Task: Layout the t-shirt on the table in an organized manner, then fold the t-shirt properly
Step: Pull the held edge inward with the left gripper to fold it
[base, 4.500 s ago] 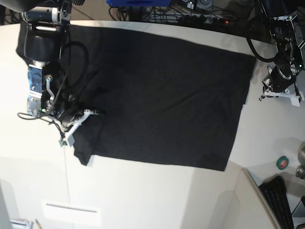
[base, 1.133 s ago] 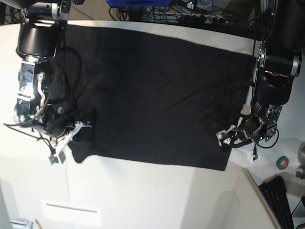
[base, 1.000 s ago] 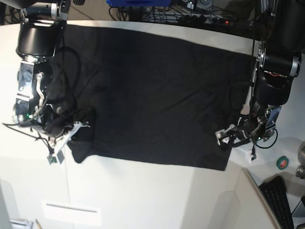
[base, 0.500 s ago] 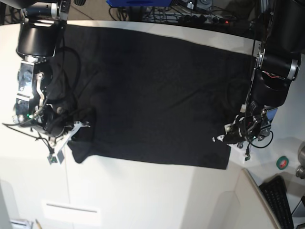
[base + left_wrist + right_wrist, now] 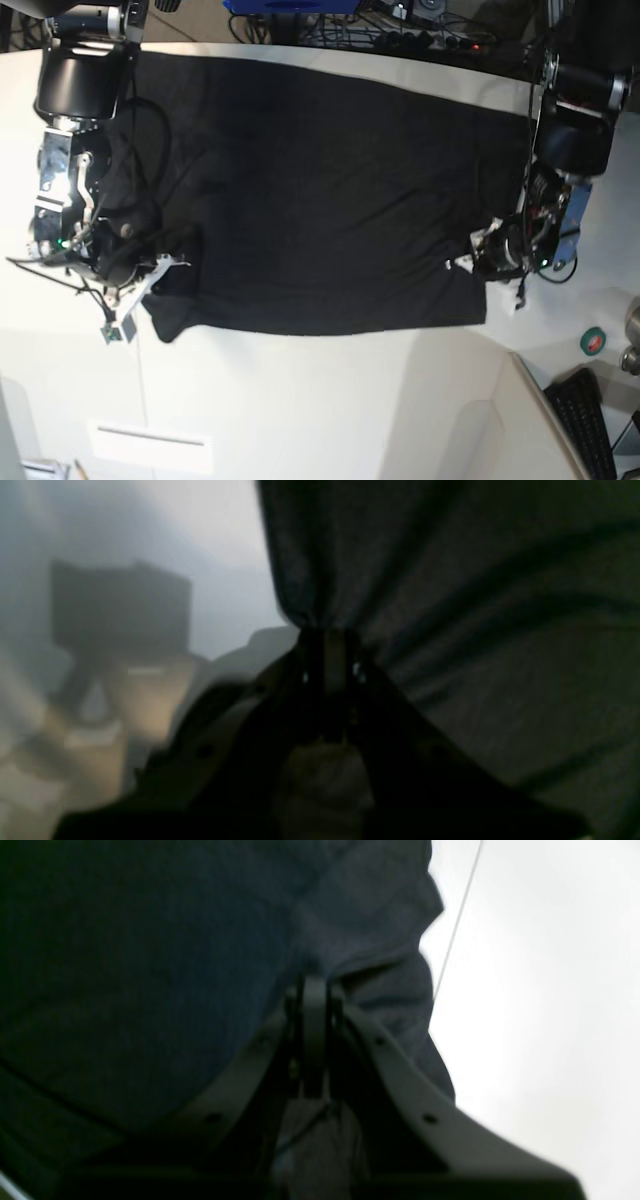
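T-shirt edges pinched by left gripper and right gripper (both low).

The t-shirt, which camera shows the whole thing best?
The base view: the t-shirt lies spread across the table there. The left wrist view shows only blurry cloth pinched in the left gripper; the right wrist view shows only an edge in the right gripper.

The large plain black fabric t-shirt shows no pattern; the smooth off-white surface carries a thin dark seam line.
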Tool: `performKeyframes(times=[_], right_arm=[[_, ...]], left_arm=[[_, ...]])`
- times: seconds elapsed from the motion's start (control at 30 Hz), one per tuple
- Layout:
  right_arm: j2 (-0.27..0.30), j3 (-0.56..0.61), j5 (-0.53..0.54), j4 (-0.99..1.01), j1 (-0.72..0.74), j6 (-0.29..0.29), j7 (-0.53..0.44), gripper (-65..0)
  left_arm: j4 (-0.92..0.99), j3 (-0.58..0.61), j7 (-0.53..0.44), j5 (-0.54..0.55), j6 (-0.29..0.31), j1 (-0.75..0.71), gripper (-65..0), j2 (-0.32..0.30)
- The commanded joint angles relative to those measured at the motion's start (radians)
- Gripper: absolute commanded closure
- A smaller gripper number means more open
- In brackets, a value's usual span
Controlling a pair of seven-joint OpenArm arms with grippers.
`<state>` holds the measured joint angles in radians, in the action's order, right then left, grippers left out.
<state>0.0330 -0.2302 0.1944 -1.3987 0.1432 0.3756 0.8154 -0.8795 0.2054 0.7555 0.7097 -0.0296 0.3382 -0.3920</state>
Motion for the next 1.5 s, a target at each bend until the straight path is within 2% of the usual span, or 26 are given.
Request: performKeyframes(times=[0.0, 0.3, 0.43, 0.7, 0.73, 0.8, 0.9, 0.93, 0.97, 1.13, 1.27, 1.33, 1.47], right_arm=[[0.006, -0.002, 0.010, -0.017, 0.025, 0.004, -0.018, 0.0], [0.006, -0.002, 0.010, -0.017, 0.025, 0.004, -0.018, 0.0], [0.005, -0.002, 0.010, -0.017, 0.025, 0.004, -0.018, 0.0], [0.002, 0.002, 0.010, -0.017, 0.025, 0.003, -0.018, 0.0], [0.002, 0.002, 0.010, -0.017, 0.025, 0.003, -0.018, 0.0], [0.002, 0.004, 0.010, -0.017, 0.025, 0.003, -0.018, 0.0], [0.002, -0.001, 0.010, -0.017, 0.025, 0.003, -0.018, 0.0], [0.002, -0.001, 0.010, -0.017, 0.025, 0.003, -0.018, 0.0], [0.002, -0.001, 0.010, -0.017, 0.025, 0.003, -0.018, 0.0], [0.003, -0.002, 0.010, -0.017, 0.025, 0.003, -0.018, 0.0], [0.003, -0.001, 0.010, -0.017, 0.025, 0.003, -0.018, 0.0], [0.002, 0.002, 0.010, -0.020, 0.025, 0.001, -0.018, 0.0], [0.000, 0.004, 0.010, -0.020, 0.025, 0.000, -0.018, 0.0]], left_arm=[[-0.066, -0.036, 0.012, 0.009, 0.003, 0.005, 0.0, -0.017], [-0.462, -0.307, 0.223, 0.008, 0.000, -0.259, 0.0, -0.018], [-0.562, -0.384, 0.316, 0.008, 0.000, -0.347, 0.0, -0.012], [-0.571, -0.410, 0.322, 0.008, 0.000, -0.403, 0.0, -0.014], [-0.571, -0.410, 0.322, 0.008, 0.000, -0.403, -4.1, -0.014], [-0.576, -0.410, 0.322, 0.008, 0.000, -0.410, -26.0, -0.014], [-0.599, -0.410, 0.322, 0.009, 0.000, -0.416, -51.7, -0.018], [-0.616, -0.410, 0.322, 0.009, 0.000, -0.416, -57.1, -0.018], [-0.633, -0.412, 0.322, 0.009, 0.000, -0.416, -59.7, -0.020], [-0.607, -0.487, 0.321, 0.008, 0.000, -0.353, -59.7, -0.022], [-0.389, -0.490, 0.315, -0.031, 0.003, -0.210, -59.7, -0.051], [-0.272, -0.441, 0.292, -0.101, 0.004, -0.130, -59.7, -0.051], [-0.106, -0.266, 0.163, -0.157, 0.006, -0.035, -59.7, -0.052]])
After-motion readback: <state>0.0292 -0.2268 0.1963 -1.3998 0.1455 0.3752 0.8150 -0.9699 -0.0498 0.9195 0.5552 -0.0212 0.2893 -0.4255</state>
